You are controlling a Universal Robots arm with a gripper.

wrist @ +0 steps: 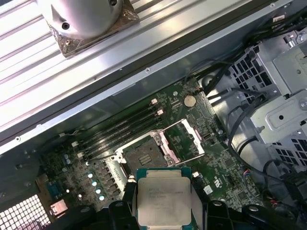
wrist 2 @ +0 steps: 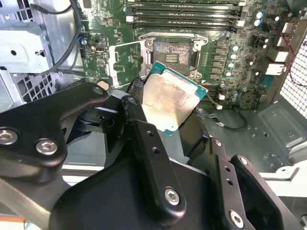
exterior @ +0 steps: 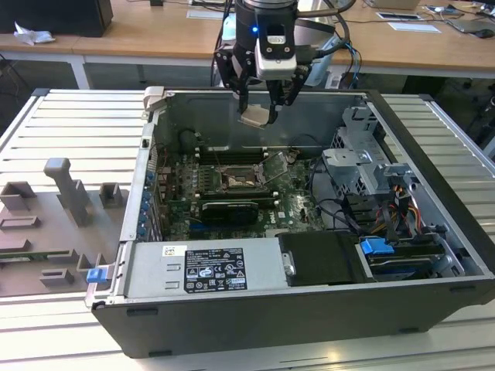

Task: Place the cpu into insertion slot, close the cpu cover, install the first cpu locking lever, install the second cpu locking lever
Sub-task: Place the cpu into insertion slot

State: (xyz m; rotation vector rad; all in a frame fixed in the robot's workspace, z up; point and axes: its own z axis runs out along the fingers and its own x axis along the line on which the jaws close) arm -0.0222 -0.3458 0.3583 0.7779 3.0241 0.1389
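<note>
My gripper (exterior: 261, 108) hangs above the back of the open computer case (exterior: 255, 325), shut on the cpu (exterior: 254, 117). In both wrist views the cpu (wrist 2: 170, 98) (wrist: 163, 196) is a silver-faced square chip with a green edge, clamped between black fingers (wrist 2: 144, 139). Below it on the motherboard lies the insertion slot (exterior: 235, 182) (wrist 2: 173, 53) (wrist: 143, 155), dark and uncovered. The cpu cover (wrist 2: 125, 61) (wrist: 184, 139) is swung open beside the slot. The cpu is well above the slot and tilted in the second wrist view.
Memory slots (exterior: 232, 154) run behind the socket. A black card (exterior: 228, 210) lies in front of it. A labelled power supply (exterior: 205, 270) fills the case's front. A metal drive cage (exterior: 363, 166) with cables stands at the exterior view's right. A grey fixture tray (exterior: 62, 216) sits outside.
</note>
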